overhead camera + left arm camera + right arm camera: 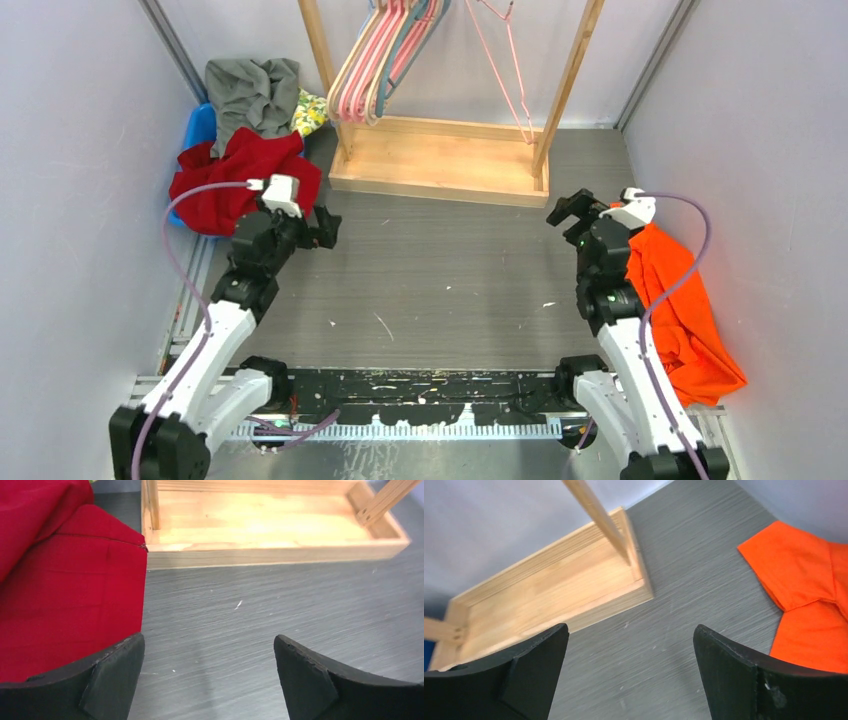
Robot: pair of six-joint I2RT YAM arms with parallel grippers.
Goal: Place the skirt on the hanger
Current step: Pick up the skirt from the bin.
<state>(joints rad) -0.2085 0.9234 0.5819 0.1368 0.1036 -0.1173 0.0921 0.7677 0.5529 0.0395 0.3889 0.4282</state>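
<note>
Currently left gripper [326,226] & right gripper [568,210] are hovering w/ jaws spread, empty; risking wrong pick: red cloth [240,182] or orange cloth [692,305], skirt unclear

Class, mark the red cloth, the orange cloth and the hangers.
red cloth [240,160]: top view, its middle.
orange cloth [700,330]: top view, its middle.
hangers [365,72]: top view, the pink arms.

The left arm [215,335] and right arm [625,345] reach forward, elbows bent, left gripper [328,228] and right gripper [566,210] empty, jaws spread wide, seemingly hovering well above the table.
</note>
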